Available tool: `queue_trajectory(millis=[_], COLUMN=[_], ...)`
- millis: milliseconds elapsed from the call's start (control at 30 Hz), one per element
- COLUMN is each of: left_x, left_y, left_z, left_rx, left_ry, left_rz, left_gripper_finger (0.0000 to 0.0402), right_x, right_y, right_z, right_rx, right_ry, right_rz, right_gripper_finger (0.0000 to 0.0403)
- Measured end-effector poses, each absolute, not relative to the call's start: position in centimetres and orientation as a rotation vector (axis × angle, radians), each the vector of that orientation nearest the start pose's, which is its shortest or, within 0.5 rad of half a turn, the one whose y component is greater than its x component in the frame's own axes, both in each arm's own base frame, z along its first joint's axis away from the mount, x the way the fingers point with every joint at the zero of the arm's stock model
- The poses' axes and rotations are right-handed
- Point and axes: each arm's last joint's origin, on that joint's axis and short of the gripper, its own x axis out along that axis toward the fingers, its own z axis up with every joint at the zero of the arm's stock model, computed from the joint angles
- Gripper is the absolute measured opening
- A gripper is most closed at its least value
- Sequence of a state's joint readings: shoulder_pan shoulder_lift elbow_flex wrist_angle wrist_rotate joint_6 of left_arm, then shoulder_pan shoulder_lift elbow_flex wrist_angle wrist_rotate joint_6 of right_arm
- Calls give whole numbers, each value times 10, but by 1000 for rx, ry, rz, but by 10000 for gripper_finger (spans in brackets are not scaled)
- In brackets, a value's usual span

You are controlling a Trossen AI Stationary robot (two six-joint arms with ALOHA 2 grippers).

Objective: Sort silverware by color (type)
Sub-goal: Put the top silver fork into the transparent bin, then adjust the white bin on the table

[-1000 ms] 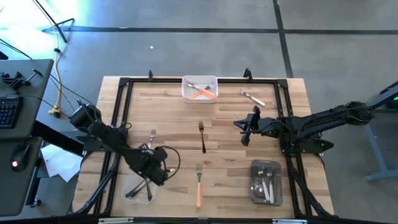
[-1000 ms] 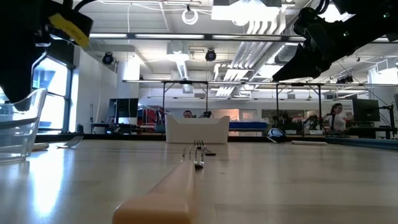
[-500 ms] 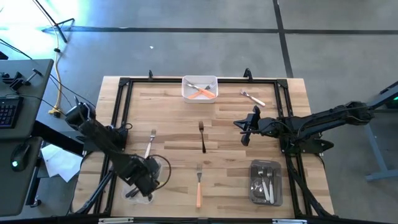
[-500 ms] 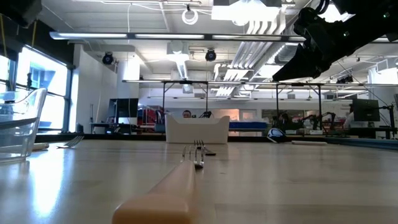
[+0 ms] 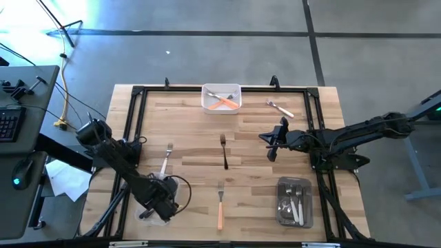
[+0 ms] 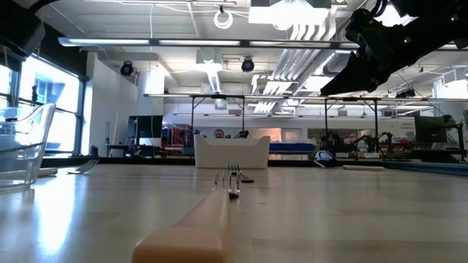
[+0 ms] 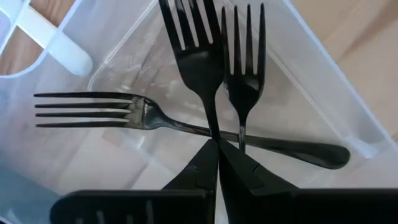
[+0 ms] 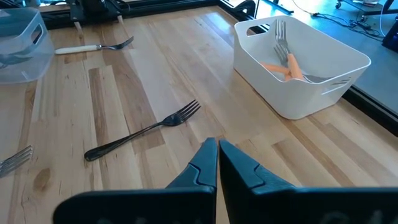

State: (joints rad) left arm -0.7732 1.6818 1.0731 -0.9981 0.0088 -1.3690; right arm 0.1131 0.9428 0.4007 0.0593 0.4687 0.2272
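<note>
My left gripper [image 5: 160,203] is down inside a clear tray [image 5: 146,215] at the table's front left, shut on a black fork [image 7: 199,56]. Two more black forks [image 7: 245,81] [image 7: 137,118] lie in that tray. My right gripper [image 5: 270,146] hovers shut and empty over the table's right half; it also shows in the low view [image 6: 365,62]. Loose on the table lie a dark fork [image 5: 224,150], an orange-handled fork [image 5: 220,205] and two white-handled forks [image 5: 167,157] [image 5: 280,108]. My left gripper pinches the black fork's thin neck [image 7: 213,127], just behind its head, between the two fingertips. The fork runs on along the fingers, its tines pointing away from them over the crossed fork on the tray's floor. Whether it rests on the tray, I cannot tell.
A white tray [image 5: 221,91] with orange-handled forks stands at the far middle. A grey tray [image 5: 281,200] with white-handled forks stands at the front right. A black frame [image 5: 131,124] runs around the table's edges.
My left gripper has gone toward the table's near edge and a little left, and down into the clear tray, still shut on the black fork.
</note>
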Motion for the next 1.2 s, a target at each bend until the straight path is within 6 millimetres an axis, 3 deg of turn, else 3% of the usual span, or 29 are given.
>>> queue_trajectory(millis=[400, 667, 833, 1033, 1200], left_x=[197, 198, 204, 233, 240], left_y=[-189, -186, -171, -152, -124], left_z=[219, 234, 247, 247, 233], left_rx=[-559, -380, -272, -138, -100], left_ry=[1439, 1134, 1025, 993, 1066], left_rz=[514, 448, 427, 347, 407], left_gripper_finger=[5, 5, 5, 5, 5], right_x=[189, 188, 188, 188, 188], right_y=[8, 8, 8, 8, 8], right_z=[199, 198, 198, 198, 198], right_rx=[81, 77, 78, 73, 72], right_ry=[423, 433, 433, 429, 431], right_rz=[-399, -400, -401, -419, -420], right_gripper_finger=[0, 0, 0, 0, 0])
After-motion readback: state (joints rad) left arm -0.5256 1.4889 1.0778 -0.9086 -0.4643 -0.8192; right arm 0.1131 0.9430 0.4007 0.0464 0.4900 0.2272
